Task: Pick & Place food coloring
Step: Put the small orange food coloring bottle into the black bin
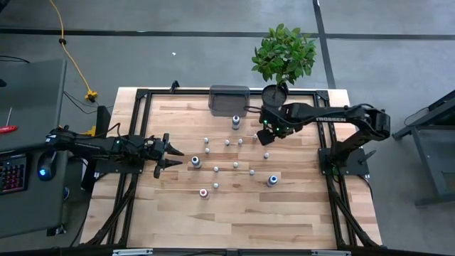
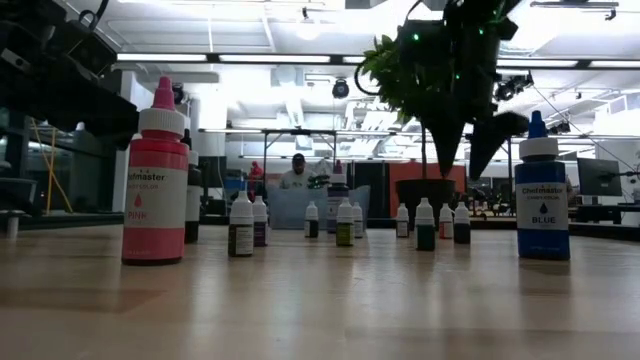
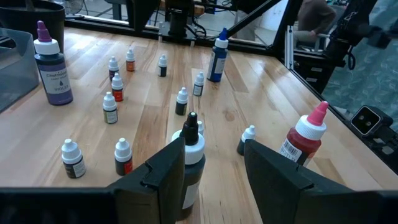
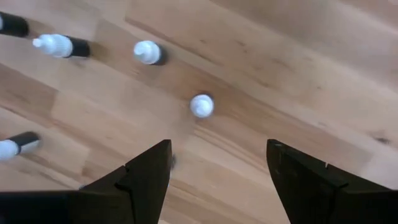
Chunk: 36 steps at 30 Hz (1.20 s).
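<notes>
Nearest bottle: the pink-capped bottle stands upright closest to the low camera, labelled pink, well apart from both grippers.

Food coloring location: the small bottles stand scattered upright over the middle of the table; none is in the grey tray at the far edge.

Right gripper: the right gripper hangs above the table with its jaws wide apart and nothing between them, pointing down; one white-capped bottle stands just ahead of its fingertips.

Left gripper: the left gripper sits low over the table, jaws apart, with a dark-capped bottle standing just ahead of the fingertips; no finger visibly presses on it.

Risk, right side: the white-capped bottle lies ahead of the jaws and not between them, so a straight descent would likely close on air or clip the cap and topple it.

Risk, neighbours: two more small bottles stand near the target; a wide finger sweeping in could knock one over.

Risk, left side: the dark-capped bottle looks tall and narrow; an uneven closing could tip it against one finger or push it into the small bottle beyond it.

Risk, plant: the potted plant stands just beside the right arm, so a swing toward the tray could brush its leaves.

Risk, handling: the bottles look light and smooth, so a loose pinch may let one slip in transit.
</notes>
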### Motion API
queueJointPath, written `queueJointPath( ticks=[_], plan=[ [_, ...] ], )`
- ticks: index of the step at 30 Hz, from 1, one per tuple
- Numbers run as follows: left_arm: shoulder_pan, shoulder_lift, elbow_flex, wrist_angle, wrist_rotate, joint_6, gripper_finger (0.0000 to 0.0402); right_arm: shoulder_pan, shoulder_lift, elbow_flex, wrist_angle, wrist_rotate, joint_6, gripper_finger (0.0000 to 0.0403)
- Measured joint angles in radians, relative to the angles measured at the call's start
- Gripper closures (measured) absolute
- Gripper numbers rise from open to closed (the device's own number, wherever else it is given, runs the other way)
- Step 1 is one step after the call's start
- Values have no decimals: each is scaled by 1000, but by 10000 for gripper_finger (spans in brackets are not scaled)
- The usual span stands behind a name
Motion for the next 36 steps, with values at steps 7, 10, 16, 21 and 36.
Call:
queueJointPath(
  ticks=[7, 10, 16, 21, 36],
  plan=[
    [0, 0, 0, 0, 0, 0, 238, -8, 13, -85, 169, -52, 40, 150],
    [0, 0, 0, 0, 0, 0, 238, -9, 46, -84, 176, -53, 29, 150],
    [0, 0, 0, 0, 0, 0, 238, -15, 104, -83, 218, -53, 10, 150],
    [0, 0, 0, 0, 0, 0, 238, -24, 128, -82, 228, -54, -7, 150],
    [0, 0, 0, 0, 0, 0, 238, -67, 131, -82, 225, -74, -55, 150]
  ],
)
